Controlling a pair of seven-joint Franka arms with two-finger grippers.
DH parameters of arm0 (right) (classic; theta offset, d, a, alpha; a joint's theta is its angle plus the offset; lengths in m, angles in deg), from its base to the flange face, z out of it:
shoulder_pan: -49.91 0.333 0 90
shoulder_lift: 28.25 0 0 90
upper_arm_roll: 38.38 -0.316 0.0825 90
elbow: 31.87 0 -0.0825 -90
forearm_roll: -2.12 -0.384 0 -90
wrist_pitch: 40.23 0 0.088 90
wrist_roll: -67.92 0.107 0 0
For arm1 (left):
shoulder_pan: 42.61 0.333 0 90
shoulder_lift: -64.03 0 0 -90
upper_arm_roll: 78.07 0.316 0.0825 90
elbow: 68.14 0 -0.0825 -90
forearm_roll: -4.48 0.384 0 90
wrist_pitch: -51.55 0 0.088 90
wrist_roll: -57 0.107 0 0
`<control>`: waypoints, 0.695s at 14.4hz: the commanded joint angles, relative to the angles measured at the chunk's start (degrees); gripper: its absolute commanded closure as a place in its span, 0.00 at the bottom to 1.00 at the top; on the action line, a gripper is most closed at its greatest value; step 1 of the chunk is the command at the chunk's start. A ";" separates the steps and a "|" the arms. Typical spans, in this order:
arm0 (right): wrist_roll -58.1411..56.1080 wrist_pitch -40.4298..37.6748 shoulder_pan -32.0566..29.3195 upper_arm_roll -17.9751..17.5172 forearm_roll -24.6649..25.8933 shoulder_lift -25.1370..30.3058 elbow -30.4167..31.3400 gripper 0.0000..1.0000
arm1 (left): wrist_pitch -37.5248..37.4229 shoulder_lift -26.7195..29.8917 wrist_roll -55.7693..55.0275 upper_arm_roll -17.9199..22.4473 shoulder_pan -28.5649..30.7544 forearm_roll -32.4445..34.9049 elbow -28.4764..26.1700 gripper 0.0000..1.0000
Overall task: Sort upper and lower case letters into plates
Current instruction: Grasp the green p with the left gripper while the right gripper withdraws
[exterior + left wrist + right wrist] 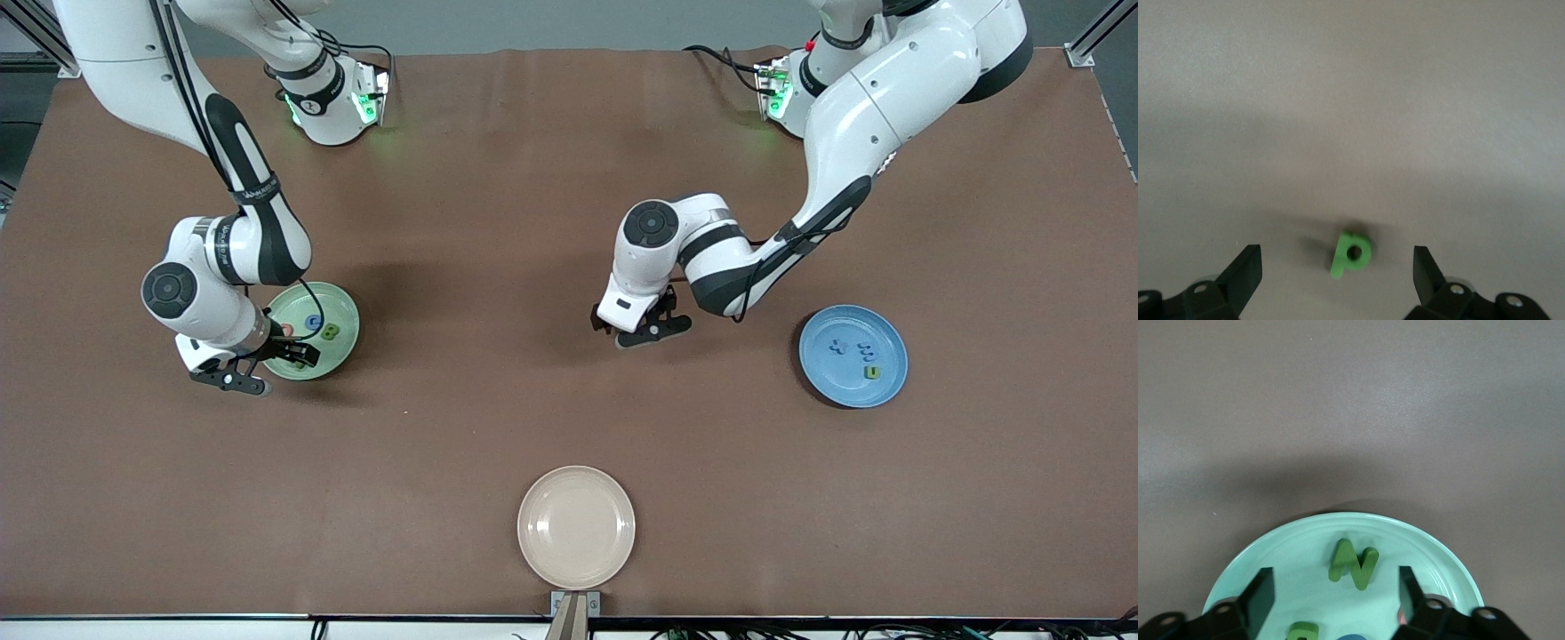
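Right gripper [1335,590] stands wide open over the pale green plate [342,307], green N [1353,563] released in it. Left gripper [1337,270], wide, straddles the green p [1351,253] on the table [498,222]. Next: descend, close, carry to the blue plate [876,396].

Both arms reach out from their bases, wrists bent downward. The left gripper [642,331] hangs low mid-desk, fingers spread wide. The right gripper [260,366] points down, fingers apart.
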 commanded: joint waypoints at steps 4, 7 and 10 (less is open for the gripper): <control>-7.36 -26.45 -1.93 -0.71 0.72 2.01 -15.62 0.00 | 1.54 -2.01 -0.89 3.25 -4.25 -2.26 3.20 0.03; -9.66 -38.33 -2.90 -0.62 1.68 2.10 -25.39 0.00 | 1.54 -2.10 -0.37 3.34 -4.25 -2.27 3.19 0.14; -12.72 -45.12 -5.18 -0.71 3.70 2.01 -33.05 0.00 | 1.54 -2.28 0.42 3.25 -4.25 -2.27 3.11 0.31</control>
